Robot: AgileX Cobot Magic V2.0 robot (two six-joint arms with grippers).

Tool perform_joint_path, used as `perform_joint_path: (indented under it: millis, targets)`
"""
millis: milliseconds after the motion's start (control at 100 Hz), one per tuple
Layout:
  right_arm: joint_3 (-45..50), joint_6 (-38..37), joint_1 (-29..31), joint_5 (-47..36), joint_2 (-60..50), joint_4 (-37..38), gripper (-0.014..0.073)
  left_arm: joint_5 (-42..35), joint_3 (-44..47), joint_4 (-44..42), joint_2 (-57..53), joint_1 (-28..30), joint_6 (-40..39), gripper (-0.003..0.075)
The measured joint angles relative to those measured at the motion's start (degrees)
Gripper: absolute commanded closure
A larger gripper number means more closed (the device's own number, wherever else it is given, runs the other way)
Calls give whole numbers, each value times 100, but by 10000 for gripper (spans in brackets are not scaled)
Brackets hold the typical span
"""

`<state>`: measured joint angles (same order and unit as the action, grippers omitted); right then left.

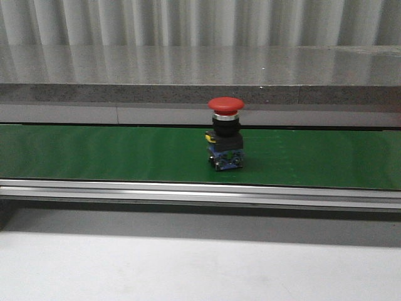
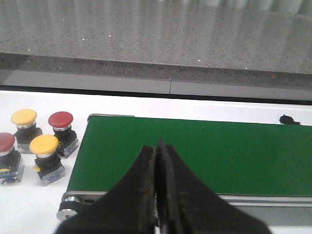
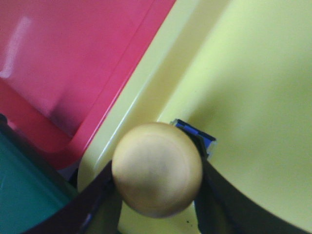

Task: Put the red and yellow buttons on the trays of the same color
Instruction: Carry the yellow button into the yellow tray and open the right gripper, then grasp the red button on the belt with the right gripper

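The left gripper (image 2: pixel 157 195) shows in its wrist view as two black fingers (image 2: pixel 131 195) pressed flat together, their tips meeting in a point with nothing between them. It hangs above the near edge of the green conveyor belt (image 2: pixel 204 156), pointing across it. The right gripper (image 3: pixel 157 195) shows in its own wrist view with its dark fingers (image 3: pixel 100 204) spread to either side of a round yellow push button (image 3: pixel 157 169), closed against it, over the yellow plastic tray (image 3: pixel 253 97). Neither arm appears in the front view.
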<state>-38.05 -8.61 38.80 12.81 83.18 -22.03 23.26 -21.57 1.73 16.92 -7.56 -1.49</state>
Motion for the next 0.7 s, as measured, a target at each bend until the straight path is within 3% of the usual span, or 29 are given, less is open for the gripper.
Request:
perform_joint_path:
  millis: [130, 300, 370, 700]
  targets:
    - [0, 0, 0, -40, 145, -40, 359, 0, 0, 0, 0, 0, 0, 741]
    - [0, 0, 0, -78, 260, -103, 148, 0, 0, 0, 0, 0, 0, 741]
    - [0, 0, 0, -79, 261, -101, 99, 0, 0, 0, 0, 0, 0, 741]
    - [0, 0, 0, 313, 57, -101, 93, 0, 0, 0, 0, 0, 0, 741]
